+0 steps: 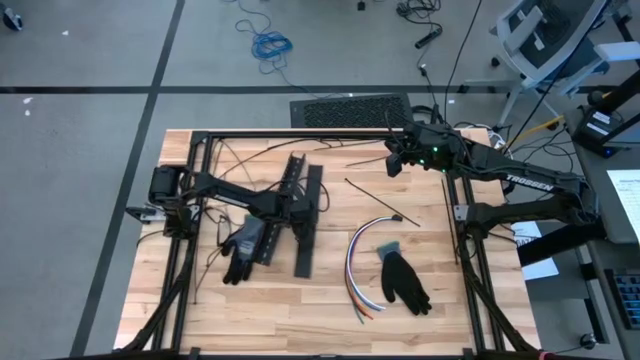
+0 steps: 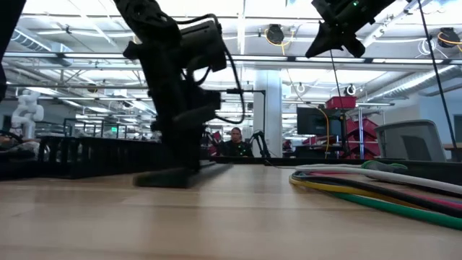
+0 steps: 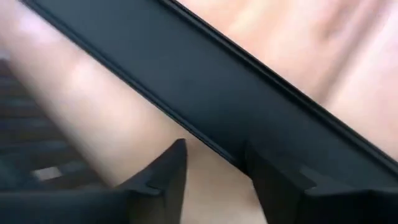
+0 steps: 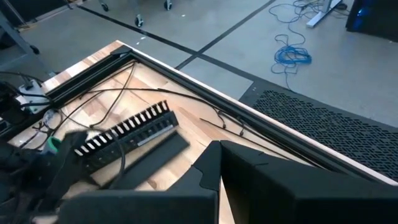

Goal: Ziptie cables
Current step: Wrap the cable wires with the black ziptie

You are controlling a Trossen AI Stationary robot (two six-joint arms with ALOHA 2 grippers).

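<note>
Wooden boards make up the table (image 1: pixel 330 300), which sits inside a black metal frame on a grey floor. Left of the middle lie two black pieces side by side: a slotted strip (image 1: pixel 293 178) with comb-like teeth, and a flat black cover (image 1: pixel 309 225) just to its right, running toward the near edge. Nothing shows inside the slotted strip from above. The left gripper (image 3: pixel 214 165) is down at the flat cover, its two fingers spread with one on each side of the cover's edge; they are not pressed together. A dark glove (image 1: pixel 242 250) lies just left of the slotted strip, near the left arm.

Right of the middle, the cables (image 1: pixel 358 262) lie loose on the wood in a long curve, white, orange and blue strands together, well apart from the slotted strip. A second dark glove (image 1: pixel 404 280) lies just beside them on the right. A thin black strand (image 1: pixel 382 203) lies farther back.

The right gripper (image 1: pixel 397 160) hangs above the far right corner, fingers pressed together and holding nothing.
</note>
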